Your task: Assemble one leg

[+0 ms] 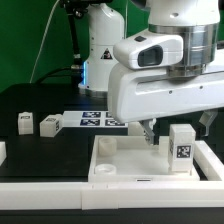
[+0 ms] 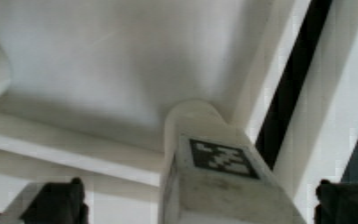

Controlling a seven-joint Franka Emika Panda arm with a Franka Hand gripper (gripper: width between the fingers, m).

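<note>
Closest up is the white frame rail, in front of the white square top (image 1: 120, 178) lying socket-side up on the black table (image 1: 40, 150). Just behind that rail, in the corner at the exterior view's right, the leg (image 1: 182, 146) stands upright with its tag facing out. I can't tell if it's properly down in the corner socket or only perched there, since the top's wall hides its foot.

My gripper (image 1: 150, 133) hangs low over that same end of the top. The wrist view shows the leg sitting between my fingers (image 2: 51, 202), which are spread wide with a gap on either side, so I'm holding nothing.

Further back on the table there's the marker board (image 1: 100, 120). Off toward the exterior view's left sit a spare leg (image 1: 25, 122) and a second spare leg (image 1: 48, 124) just beside it.

My guess is I'm at the seating step for this one leg. Next I'd need to pinch squarely on its flat sides, keep it vertical, then press or twist it home. If I grip it crooked, it'll probably tip or jam in the socket.
</note>
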